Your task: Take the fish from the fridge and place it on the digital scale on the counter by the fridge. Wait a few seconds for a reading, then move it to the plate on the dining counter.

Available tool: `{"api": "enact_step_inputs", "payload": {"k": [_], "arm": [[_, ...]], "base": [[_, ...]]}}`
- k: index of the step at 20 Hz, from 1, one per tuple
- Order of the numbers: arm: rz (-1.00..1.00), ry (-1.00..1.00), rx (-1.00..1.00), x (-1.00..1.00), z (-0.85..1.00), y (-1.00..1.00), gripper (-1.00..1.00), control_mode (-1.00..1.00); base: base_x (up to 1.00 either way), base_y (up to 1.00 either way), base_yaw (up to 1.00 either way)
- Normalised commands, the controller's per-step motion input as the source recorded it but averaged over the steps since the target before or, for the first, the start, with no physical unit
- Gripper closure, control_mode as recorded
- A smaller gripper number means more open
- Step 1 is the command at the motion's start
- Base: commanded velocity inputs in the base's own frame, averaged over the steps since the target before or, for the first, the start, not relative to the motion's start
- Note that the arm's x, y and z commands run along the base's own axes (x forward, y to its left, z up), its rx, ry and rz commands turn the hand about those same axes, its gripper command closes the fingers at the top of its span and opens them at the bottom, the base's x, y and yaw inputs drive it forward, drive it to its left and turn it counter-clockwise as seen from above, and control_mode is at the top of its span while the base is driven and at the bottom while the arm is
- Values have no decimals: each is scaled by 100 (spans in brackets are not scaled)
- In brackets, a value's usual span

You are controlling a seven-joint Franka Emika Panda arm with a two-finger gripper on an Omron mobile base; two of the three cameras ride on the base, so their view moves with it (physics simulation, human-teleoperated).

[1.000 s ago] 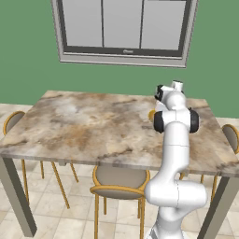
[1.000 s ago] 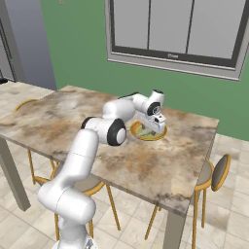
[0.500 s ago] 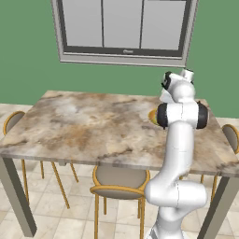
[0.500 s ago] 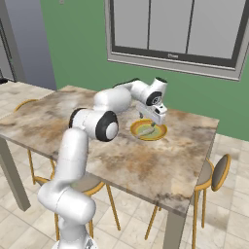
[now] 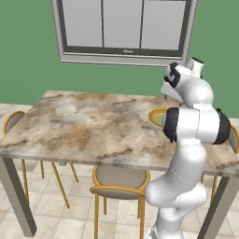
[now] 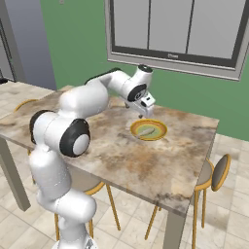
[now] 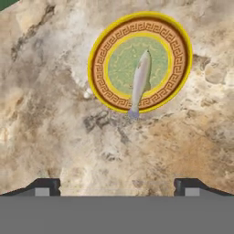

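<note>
Since a second ago your hand (image 6: 141, 113) has lifted off the plate (image 7: 140, 61) and pulled back. You can see the fish (image 7: 140, 81) lying across the plate, tail over the rim onto the table (image 7: 55, 119). Your hand hovers above and beside it, fingers (image 7: 45, 187) spread wide, holding nothing.

Arm bent high, wrist tipped downward; gripper (image 6: 142, 113) out beyond the elbow, jaws spread wide, empty.
</note>
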Motion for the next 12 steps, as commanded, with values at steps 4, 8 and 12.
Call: {"api": "enact_step_inputs", "payload": {"k": [4,8,12], "arm": [[0,-1,-12,-100,68,64,-100,-100],[0,0,-14,-100,36,69,-100,-100],[0,0,-12,-100,20,67,-100,-100]], "base": [[0,0,0],[0,0,0],[0,0,0]]}}
